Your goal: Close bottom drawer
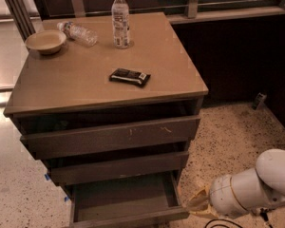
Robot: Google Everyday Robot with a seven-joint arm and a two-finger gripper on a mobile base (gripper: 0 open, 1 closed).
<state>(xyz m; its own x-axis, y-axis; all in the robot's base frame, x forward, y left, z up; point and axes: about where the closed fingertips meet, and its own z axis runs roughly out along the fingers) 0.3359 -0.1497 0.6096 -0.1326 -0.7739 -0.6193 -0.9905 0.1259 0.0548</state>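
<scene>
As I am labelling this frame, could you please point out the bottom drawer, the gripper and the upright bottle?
bottom drawer (121,197): camera view, bare inner floor, drawer pulled out.
gripper (198,204): camera view, pale tip beside the drawer's front corner.
upright plastic bottle (120,25): camera view, its label.
</scene>
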